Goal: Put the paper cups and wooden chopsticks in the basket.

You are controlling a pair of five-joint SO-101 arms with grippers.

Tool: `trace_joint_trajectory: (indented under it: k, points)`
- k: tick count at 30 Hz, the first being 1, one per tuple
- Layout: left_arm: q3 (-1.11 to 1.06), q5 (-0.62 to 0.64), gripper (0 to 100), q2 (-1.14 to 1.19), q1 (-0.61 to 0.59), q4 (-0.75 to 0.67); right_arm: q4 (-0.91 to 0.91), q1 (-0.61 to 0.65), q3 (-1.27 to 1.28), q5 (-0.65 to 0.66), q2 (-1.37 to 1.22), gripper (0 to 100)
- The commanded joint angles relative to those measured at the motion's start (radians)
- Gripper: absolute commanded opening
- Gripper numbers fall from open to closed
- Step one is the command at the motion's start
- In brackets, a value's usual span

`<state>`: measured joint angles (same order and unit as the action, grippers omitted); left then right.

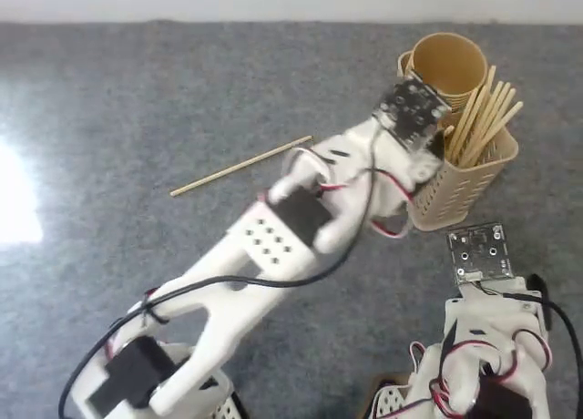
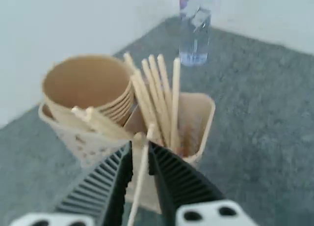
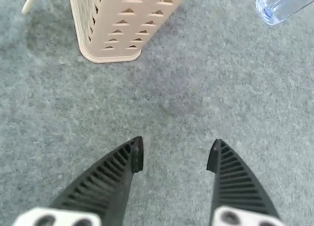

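A beige perforated basket (image 1: 466, 189) stands at the far right of the grey carpet. Stacked paper cups (image 1: 446, 64) sit in it, with several wooden chopsticks (image 1: 485, 118) leaning beside them. My left arm stretches across to the basket. In the left wrist view, my left gripper (image 2: 141, 155) is just above the basket (image 2: 198, 120) rim, shut on one chopstick (image 2: 142, 174). The cups (image 2: 88, 86) and the other chopsticks (image 2: 158, 91) are right behind it. Another chopstick (image 1: 241, 167) lies loose on the carpet to the left. My right gripper (image 3: 174, 155) hangs open over bare carpet, short of the basket (image 3: 122, 24).
A clear plastic bottle (image 2: 195, 24) stands on the carpet beyond the basket; the bottle (image 3: 282, 5) also appears at the edge of the right wrist view. The right arm's base (image 1: 483, 364) sits at the near right. Open carpet stretches to the left.
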<state>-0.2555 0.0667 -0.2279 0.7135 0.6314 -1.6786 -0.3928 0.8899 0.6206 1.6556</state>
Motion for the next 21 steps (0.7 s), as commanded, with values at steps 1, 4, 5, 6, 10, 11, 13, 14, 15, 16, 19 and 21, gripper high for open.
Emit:
trace_joint_trajectory:
  k: [1, 4, 5, 6, 10, 11, 13, 14, 15, 16, 19, 21]
  points:
    - [0.007, -0.021, 15, -0.095, -0.083, 0.157, 0.002, -0.005, -0.003, 0.006, 0.002, 22.3]
    - [-0.114, -0.035, 17, -0.084, -0.094, 0.121, -0.002, -0.005, -0.003, 0.009, 0.002, 22.3]
    - [-0.171, -0.060, 17, -0.084, -0.084, 0.081, -0.002, -0.005, -0.003, 0.009, 0.002, 22.3]
    - [-0.228, -0.098, 17, -0.087, -0.069, 0.032, -0.004, -0.005, -0.003, 0.009, 0.002, 22.3]
    - [-0.406, -0.172, 17, -0.123, -0.021, -0.178, -0.004, -0.005, -0.003, 0.009, 0.002, 22.3]
    - [-0.427, -0.172, 17, -0.127, -0.018, -0.218, -0.004, -0.005, -0.003, 0.009, 0.002, 22.3]
    - [-0.440, -0.170, 17, -0.127, -0.018, -0.250, -0.004, -0.005, -0.003, 0.009, 0.002, 22.3]
    - [-0.438, -0.172, 17, -0.124, -0.018, -0.250, -0.004, -0.005, -0.003, 0.009, 0.002, 22.3]
    - [-0.437, -0.172, 17, -0.121, -0.020, -0.252, -0.004, -0.005, -0.003, 0.009, 0.002, 22.3]
    - [-0.437, -0.175, 17, -0.117, -0.021, -0.255, -0.004, -0.005, -0.003, 0.009, 0.002, 22.3]
    - [-0.435, -0.196, 17, -0.097, -0.021, -0.270, -0.004, -0.005, -0.003, 0.009, 0.002, 22.3]
    - [-0.435, -0.242, 17, -0.074, -0.023, -0.304, -0.004, -0.005, -0.003, 0.009, 0.002, 22.3]
